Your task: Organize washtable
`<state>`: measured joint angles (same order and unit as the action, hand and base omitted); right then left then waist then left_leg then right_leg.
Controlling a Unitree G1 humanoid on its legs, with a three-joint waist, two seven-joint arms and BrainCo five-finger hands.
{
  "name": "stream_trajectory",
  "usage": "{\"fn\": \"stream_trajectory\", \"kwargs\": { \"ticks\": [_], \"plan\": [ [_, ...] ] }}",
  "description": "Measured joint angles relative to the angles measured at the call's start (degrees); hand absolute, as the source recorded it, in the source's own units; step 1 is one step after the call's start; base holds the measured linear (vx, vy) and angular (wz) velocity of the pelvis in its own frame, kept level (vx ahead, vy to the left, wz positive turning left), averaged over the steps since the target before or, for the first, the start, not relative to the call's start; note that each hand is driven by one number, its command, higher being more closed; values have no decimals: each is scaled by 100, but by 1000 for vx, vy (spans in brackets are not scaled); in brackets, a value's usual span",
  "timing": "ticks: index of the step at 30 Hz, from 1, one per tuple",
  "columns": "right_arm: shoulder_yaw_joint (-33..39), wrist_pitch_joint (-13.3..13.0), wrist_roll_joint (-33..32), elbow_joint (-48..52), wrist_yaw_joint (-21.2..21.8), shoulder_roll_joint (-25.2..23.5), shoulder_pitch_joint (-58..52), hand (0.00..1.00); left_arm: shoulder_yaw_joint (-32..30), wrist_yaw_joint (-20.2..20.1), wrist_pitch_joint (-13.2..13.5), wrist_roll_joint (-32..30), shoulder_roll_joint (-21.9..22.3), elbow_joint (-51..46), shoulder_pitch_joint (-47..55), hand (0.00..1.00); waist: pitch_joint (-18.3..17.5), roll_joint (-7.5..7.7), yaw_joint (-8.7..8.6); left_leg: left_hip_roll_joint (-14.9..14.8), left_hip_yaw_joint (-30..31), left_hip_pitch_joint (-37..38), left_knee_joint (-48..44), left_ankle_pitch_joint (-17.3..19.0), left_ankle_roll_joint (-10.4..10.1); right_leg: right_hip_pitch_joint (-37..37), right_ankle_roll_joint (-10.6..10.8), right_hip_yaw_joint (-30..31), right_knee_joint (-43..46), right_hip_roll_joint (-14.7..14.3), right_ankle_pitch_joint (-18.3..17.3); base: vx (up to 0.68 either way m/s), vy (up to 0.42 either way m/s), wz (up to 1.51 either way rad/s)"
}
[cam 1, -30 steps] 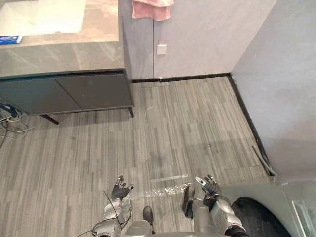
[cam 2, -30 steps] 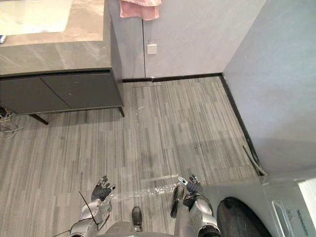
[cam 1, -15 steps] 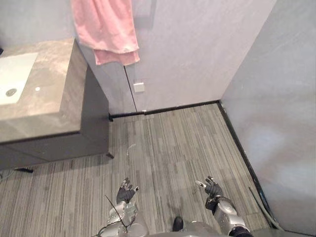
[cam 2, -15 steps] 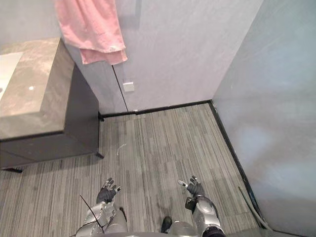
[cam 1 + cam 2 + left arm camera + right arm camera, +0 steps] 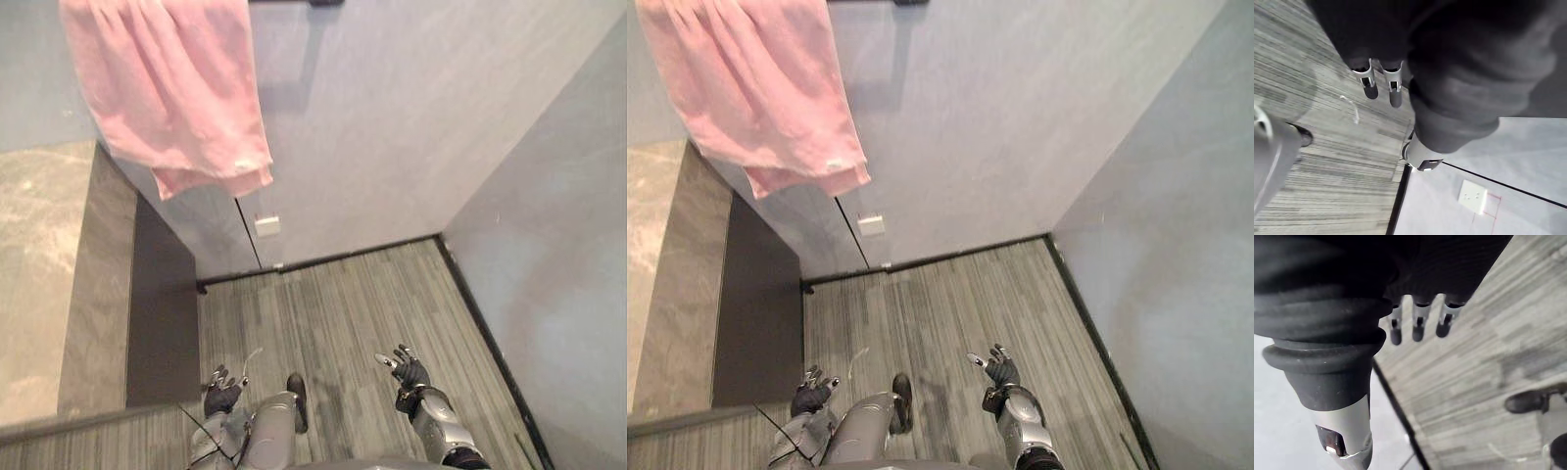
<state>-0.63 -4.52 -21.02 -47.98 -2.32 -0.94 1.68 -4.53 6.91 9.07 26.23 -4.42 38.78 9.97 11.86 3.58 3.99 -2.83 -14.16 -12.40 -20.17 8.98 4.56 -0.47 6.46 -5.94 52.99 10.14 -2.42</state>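
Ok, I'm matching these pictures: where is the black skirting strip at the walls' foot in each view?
Left eye view: the black skirting strip runs under the back wall and down the right wall.
Right eye view: same strip, slightly further left.
Left wrist view: strip between floor and wall, near the white socket.
Right wrist view: diagonal strip between wall and floor.
Shared landmark: grey striped floor.

A white socket plate (image 5: 266, 225) sits low on the pale grey wall (image 5: 392, 127). Below it lie black skirting (image 5: 353, 257) and grey striped floor (image 5: 343, 323); to its left, a dark cabinet (image 5: 162, 313) with stone top (image 5: 39, 294).
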Motion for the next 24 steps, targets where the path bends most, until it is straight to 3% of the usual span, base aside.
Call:
{"fn": "stream_trajectory", "kwargs": {
  "ticks": [2, 3, 4, 5, 7, 8, 9, 10, 13, 15, 19, 24],
  "plan": [
    [-41, -6, -90, 20, -1, 6, -94, 0, 16, 64, 3, -33, -57, -12, -5, 0, 7, -44, -25, 5, 8, 503, 378, 36, 3, -528, -300, -512, 145, 105, -591, 409, 102, 2],
    [-63, -5, -100, 75, -1, 10, -193, 0, 22, 73, 5, -81, -62, -26, -8, 0, 24, -85, -52, 14, 90, 770, 544, -12, -2, -734, -256, -706, -223, 51, -905, 394, 2, 46],
    [-69, -2, -100, 175, 1, 23, -341, 0, 43, 73, 3, -135, -46, -62, -6, 0, 31, -103, -197, 35, 221, 986, 658, -14, -9, -888, -195, -729, -927, -71, -1083, 254, -25, 55],
    [-68, -2, -97, 205, 3, 30, -376, 0, 44, 72, 3, -153, -33, -82, -6, 0, 29, -102, -224, 45, 282, 1034, 687, -14, -10, -893, -190, -717, -1169, -119, -1085, 330, -97, 82],
    [-15, -3, -88, 294, -2, 85, -486, 0, 165, 72, 11, -237, -17, -320, -14, 0, -19, -52, -334, 121, 610, 1203, 861, -13, -153, -886, -179, -408, -3391, -421, -828, 338, -124, 87],
    [20, -3, -87, 341, -6, 83, -524, 0, 214, 75, 17, -248, -20, -387, -14, 0, -47, -8, -330, 170, 651, 1203, 853, 5, -191, -891, -218, -297, -3838, -448, -619, 217, -104, 98],
    [55, -14, -88, 397, -10, 95, -621, 0, 295, 66, 17, -331, -30, -465, -14, 0, -136, 133, -334, 295, 809, 1226, 796, 100, -335, -874, -281, -120, -4120, -381, 60, 304, -222, 100],
    [65, -4, -87, 385, -13, 160, -655, 0, 277, 83, 12, -372, 43, -464, -25, 0, -224, 60, -312, 228, 985, 1232, 721, 176, -441, -794, -367, -237, -4078, -385, 242, 314, -230, 93],
    [104, -16, -88, 434, -17, 301, -431, 0, 165, 78, 35, -415, 301, -670, 152, 0, -278, -300, -263, -86, 1147, 1103, 504, 340, -689, -537, -466, -526, -4507, -669, 227, 295, -199, 40],
    [199, -18, -87, 463, -25, 335, -284, 0, 110, 81, 35, -362, 377, -675, 185, 0, -270, -386, -245, -210, 1217, 1009, 196, 405, -798, -334, -517, -656, -4694, -773, 243, 159, -125, 28],
    [425, -107, -90, 888, -113, 417, -271, 0, 85, 78, 35, -323, 448, -963, 262, 0, -261, -389, -135, -261, 1154, 1052, 98, 442, -835, 31, -540, -801, -4937, -791, 245, 80, -28, 23],
    [560, -181, -85, 1127, -126, 346, -232, 0, -862, 253, 37, -348, 386, -1933, 284, 0, -313, -284, -90, -92, 1065, 1234, 901, 232, -729, 68, -479, -868, -5523, -738, 551, 13, 61, 10]
  ]
}}
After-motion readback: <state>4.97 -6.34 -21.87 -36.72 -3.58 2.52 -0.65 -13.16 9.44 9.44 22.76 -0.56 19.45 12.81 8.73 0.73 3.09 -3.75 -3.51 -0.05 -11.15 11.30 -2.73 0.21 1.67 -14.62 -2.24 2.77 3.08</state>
